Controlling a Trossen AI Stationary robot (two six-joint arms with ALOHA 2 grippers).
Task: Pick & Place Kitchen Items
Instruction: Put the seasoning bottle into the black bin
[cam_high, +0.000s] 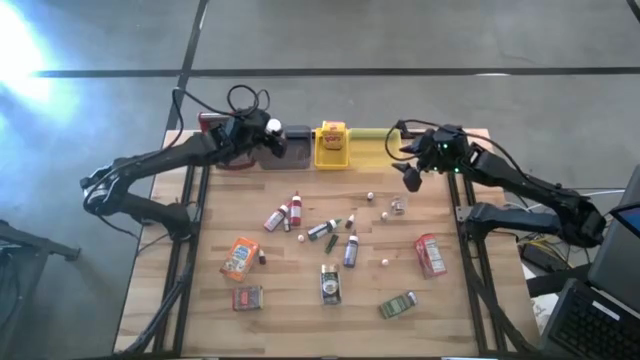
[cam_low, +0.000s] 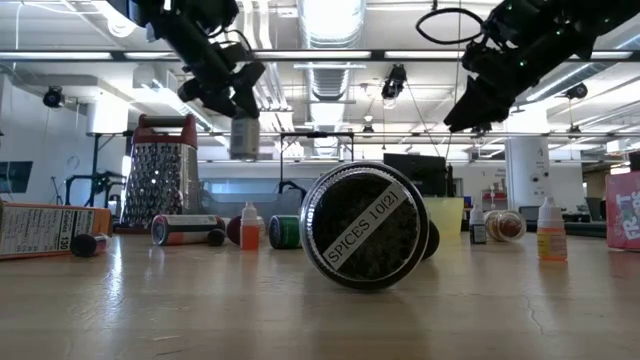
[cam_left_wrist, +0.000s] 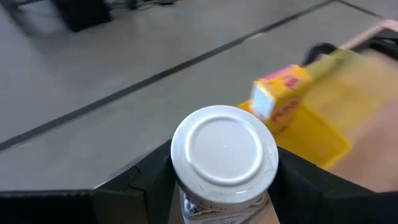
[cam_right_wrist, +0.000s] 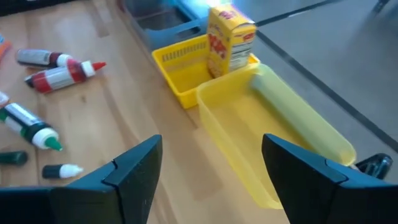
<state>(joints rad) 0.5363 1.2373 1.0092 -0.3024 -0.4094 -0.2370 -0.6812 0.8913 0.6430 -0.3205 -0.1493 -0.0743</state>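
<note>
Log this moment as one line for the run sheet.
left gripper: shut on white-capped bottle, raised at grey tray | right gripper: open, empty, above green tray | yellow basket: holds box

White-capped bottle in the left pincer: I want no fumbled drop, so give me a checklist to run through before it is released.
1. Bottle held between the left pincer's fingers: ok.
2. Bottle lifted clear of the table: ok, the low view shows it hanging in the air.
3. Left pincer over the grey tray at the far edge: ok in the high view.
4. Room in the grey tray: ok, its inside looks empty in the high view.
5. Right pincer out of the way: ok, open and empty by the yellow-green tray.
6. Box upright in the yellow basket: ok.
</note>
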